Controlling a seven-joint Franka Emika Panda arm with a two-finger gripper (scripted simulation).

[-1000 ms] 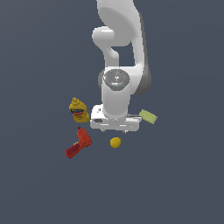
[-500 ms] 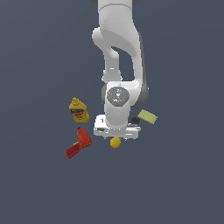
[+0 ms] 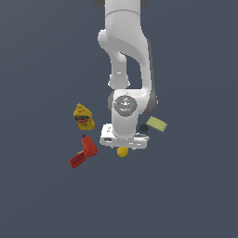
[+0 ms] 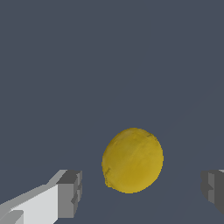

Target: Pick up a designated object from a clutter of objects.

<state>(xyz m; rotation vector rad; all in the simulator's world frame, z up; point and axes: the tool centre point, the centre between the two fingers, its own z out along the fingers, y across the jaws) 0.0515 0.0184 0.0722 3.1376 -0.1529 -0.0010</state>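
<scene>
The designated object, a small plain yellow lemon-like ball (image 3: 122,151) (image 4: 132,160), lies on the dark floor just under my white hand in the exterior view. In the wrist view my gripper (image 4: 142,189) is open, its grey fingertips (image 4: 70,193) spread wide to either side of the ball without touching it. In the exterior view the hand hides the fingers. The clutter around it holds a yellow mustard bottle (image 3: 83,116), a red power drill (image 3: 83,151), a pale yellow-green sponge (image 3: 157,123) and a small dark round thing (image 3: 144,128).
My white arm (image 3: 126,60) rises from the hand toward the top of the exterior view. The bottle and drill sit on the exterior view's left of the hand, the sponge and dark thing on its right.
My hand has come down toward the yellow ball, now sitting right over it. The objects on the floor have not moved.
</scene>
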